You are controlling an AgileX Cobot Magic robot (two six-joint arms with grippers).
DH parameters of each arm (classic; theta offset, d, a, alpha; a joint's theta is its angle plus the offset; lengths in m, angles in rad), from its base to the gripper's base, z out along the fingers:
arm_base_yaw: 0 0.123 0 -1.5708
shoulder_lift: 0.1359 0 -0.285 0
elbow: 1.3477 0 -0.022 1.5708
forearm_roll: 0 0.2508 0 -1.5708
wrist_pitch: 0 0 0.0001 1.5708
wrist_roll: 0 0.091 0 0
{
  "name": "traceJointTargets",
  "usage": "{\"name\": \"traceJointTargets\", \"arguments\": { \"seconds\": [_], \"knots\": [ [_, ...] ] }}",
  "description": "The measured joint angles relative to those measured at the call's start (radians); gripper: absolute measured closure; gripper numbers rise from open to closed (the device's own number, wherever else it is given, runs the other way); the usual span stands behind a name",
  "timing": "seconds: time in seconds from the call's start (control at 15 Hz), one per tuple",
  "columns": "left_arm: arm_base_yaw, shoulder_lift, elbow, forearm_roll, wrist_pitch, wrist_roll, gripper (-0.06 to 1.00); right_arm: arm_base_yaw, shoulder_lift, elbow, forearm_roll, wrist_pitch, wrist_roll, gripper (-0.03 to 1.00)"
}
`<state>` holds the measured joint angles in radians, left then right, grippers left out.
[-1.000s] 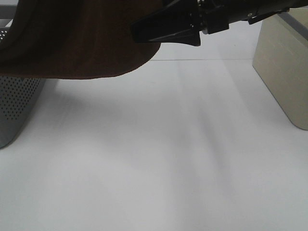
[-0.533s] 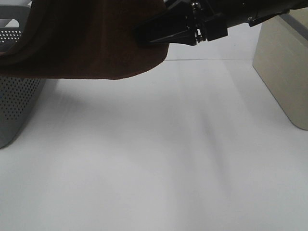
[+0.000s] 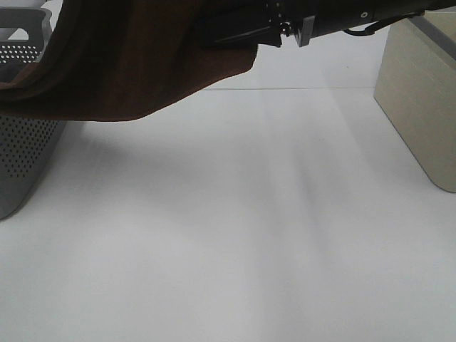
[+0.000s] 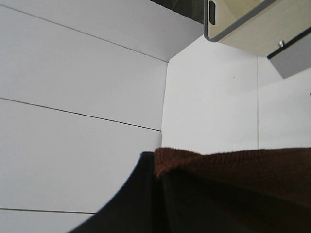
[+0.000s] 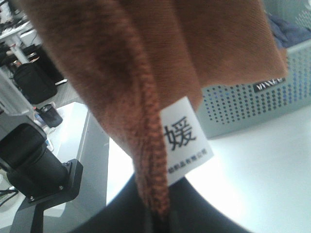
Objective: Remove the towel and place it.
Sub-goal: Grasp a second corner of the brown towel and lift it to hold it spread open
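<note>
Now: one towel [image 3: 121, 64] in right fingers [image 3: 235, 33], over one basket [image 3: 25, 146].

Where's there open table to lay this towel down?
The white table is bare across middle and front, between the grey basket at left and beige box at right. Crowded back-left, where the towel hangs by the basket.

Brown towel [image 4: 243, 167], white table [image 4: 209, 107] beyond

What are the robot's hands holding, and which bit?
Both pinch the towel: the right gripper grips its stitched edge beside the white label, the left gripper another edge.
</note>
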<state>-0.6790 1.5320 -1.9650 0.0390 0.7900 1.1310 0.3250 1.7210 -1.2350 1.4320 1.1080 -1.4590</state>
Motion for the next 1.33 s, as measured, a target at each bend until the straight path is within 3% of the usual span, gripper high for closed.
{"name": "traceJointTargets", "arguments": {
  "seconds": [0.2,0.27,0.33,0.53,0.67,0.87,1.07,1.2,1.33],
  "knots": [
    [0.000,0.000,0.000,0.000,0.034,-0.183,0.94,0.000,0.000,-0.152,-0.236,-0.006,0.337,0.94],
    [0.000,0.000,0.000,0.013,0.055,-0.220,0.94,0.000,0.000,-0.237,-0.363,-0.003,0.476,0.96],
    [0.012,0.000,0.000,0.043,0.060,-0.288,0.94,0.000,0.000,-0.401,-0.576,0.031,0.726,0.96],
    [0.066,0.030,0.000,0.052,0.051,-0.401,0.94,0.000,0.000,-0.653,-0.816,0.062,0.999,0.96],
    [0.092,0.058,0.000,0.055,0.012,-0.435,0.94,0.000,0.004,-0.759,-0.935,0.046,1.081,0.96],
    [0.113,0.107,0.000,0.077,-0.180,-0.463,0.94,-0.001,0.040,-0.927,-1.073,-0.071,1.079,0.96],
    [0.113,0.156,0.000,0.219,-0.390,-0.463,0.94,-0.001,0.048,-0.965,-1.123,-0.234,0.974,0.96],
    [0.113,0.188,0.000,0.307,-0.504,-0.463,0.94,-0.001,0.054,-0.965,-1.225,-0.304,0.965,0.96],
    [0.129,0.221,0.000,0.340,-0.619,-0.468,0.94,-0.001,0.069,-0.965,-1.308,-0.404,0.964,0.96]
  ]
}}
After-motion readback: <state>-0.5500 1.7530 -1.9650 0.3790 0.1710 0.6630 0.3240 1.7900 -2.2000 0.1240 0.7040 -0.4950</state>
